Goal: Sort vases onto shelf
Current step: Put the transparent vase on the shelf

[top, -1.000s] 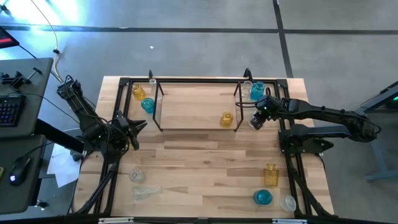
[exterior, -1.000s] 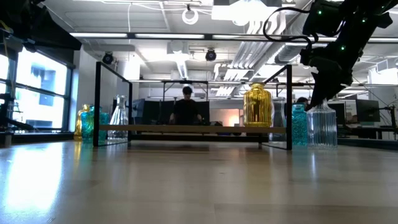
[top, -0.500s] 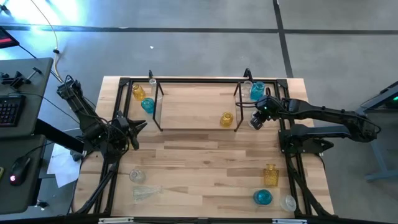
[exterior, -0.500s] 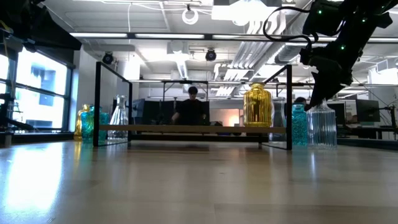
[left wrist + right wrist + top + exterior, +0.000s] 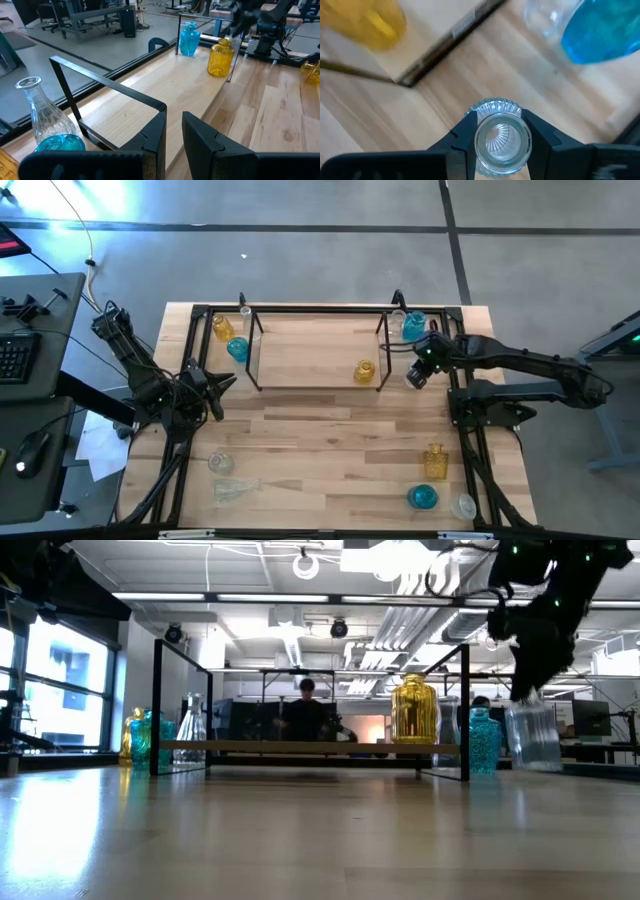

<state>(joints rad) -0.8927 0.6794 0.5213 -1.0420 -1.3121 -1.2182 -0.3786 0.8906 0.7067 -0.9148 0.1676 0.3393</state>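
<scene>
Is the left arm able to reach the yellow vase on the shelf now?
Probably yes. The left gripper waits empty beside the shelf, whose near side is open, and bare wood lies before the yellow vase. It stands nearer the right gripper, though.

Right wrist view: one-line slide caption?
Right claw shut on a clear ribbed vase, beside the shelf.

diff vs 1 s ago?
The right gripper, jaws clamped on the clear ribbed vase, has lifted it off the table just right of the shelf; in the low view it now hangs tilted, shifted right of the blue vase. Left gripper, the amber vase on the shelf and the other vases are unchanged.
</scene>
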